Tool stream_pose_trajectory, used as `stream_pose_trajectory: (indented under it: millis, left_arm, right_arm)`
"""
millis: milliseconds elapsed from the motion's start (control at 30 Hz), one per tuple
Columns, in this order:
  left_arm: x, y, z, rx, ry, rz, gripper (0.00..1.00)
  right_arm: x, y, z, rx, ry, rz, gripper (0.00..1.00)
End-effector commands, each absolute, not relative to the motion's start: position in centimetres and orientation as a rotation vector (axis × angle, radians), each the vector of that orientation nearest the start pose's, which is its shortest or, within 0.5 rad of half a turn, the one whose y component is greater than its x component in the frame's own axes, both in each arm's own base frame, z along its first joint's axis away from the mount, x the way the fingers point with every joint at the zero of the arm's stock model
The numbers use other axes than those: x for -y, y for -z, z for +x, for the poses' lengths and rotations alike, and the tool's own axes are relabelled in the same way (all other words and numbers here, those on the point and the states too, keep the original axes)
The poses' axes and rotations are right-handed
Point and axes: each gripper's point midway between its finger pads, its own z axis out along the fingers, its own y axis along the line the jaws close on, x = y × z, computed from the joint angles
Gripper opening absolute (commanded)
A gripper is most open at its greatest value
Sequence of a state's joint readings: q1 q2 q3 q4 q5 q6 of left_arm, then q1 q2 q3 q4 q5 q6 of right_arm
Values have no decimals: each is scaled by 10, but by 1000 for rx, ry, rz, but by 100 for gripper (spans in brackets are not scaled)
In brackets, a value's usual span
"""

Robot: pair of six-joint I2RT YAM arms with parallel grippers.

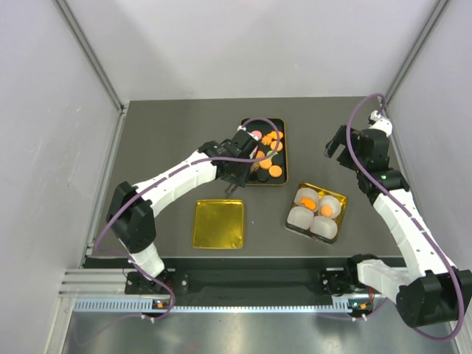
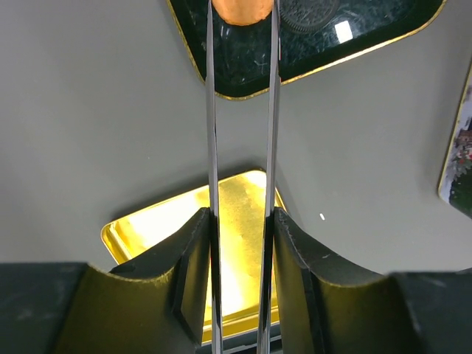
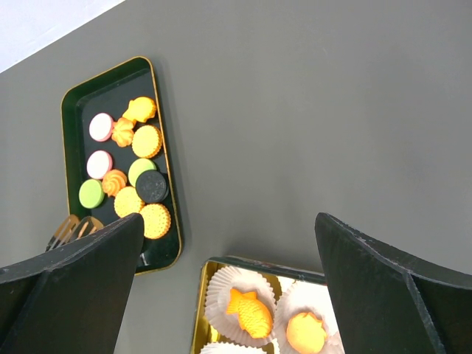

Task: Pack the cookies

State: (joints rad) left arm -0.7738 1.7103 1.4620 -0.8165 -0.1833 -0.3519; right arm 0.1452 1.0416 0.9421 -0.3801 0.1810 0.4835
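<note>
clamped in left gripper (image 2: 242, 221): thin metal tongs (image 2: 212, 110), tips pinching an orange cookie (image 2: 242, 9) over dark tray (image 2: 243, 74) just ahead. gold tray (image 2: 147, 225) directly beneath. right gripper (image 3: 229, 221) spread wide, holding nothing, well apart from other cookies (image 3: 140, 140) lying in that dark tray, ahead and leftward.

The left arm (image 1: 177, 175) slants across the table (image 1: 162, 140) to the tray (image 1: 285, 151), the left gripper (image 2: 242, 29) over the near left corner, blades (image 2: 213, 147) pinching a cookie (image 2: 242, 9), cable (image 1: 259, 119) looped above the far end. Bare lanes run between tray, gold tin (image 1: 218, 223) and cup tin (image 1: 342, 200). The right gripper (image 1: 333, 150), jaws spread, hangs near the right wall (image 1: 442, 88), well apart from the tray.
</note>
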Motion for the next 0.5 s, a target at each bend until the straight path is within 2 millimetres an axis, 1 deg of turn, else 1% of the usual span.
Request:
stream_pose_trajectory:
  millis: [0, 133, 233, 267, 333, 367, 400, 433, 467]
  left_arm:
    - [270, -165, 304, -2502, 203, 485, 39]
    - [279, -177, 296, -2484, 244, 508, 39]
    - [290, -189, 287, -2460, 277, 534, 39]
    - [297, -193, 281, -2447, 292, 552, 40]
    - [304, -200, 274, -2435, 310, 564, 40]
    - [313, -203, 265, -2424, 323, 595, 39]
    - [318, -208, 261, -2409, 329, 605, 39]
    - [326, -210, 250, -2405, 340, 636, 40]
    - [330, -211, 246, -2400, 346, 649, 40]
  right_arm:
    - [-32, -251, 345, -1911, -226, 463, 100]
    - [-31, -251, 345, -1910, -222, 467, 100]
    - [-31, -251, 345, -1910, -221, 468, 100]
    - [-31, -250, 345, -1912, -222, 467, 100]
    - [-31, -250, 345, -1911, -224, 470, 100]
    - [-31, -250, 345, -1911, -222, 469, 100]
    - [-31, -250, 345, -1910, -220, 472, 100]
    - [-31, -250, 345, -1910, -219, 471, 100]
    - [-31, -250, 345, -1910, -220, 470, 100]
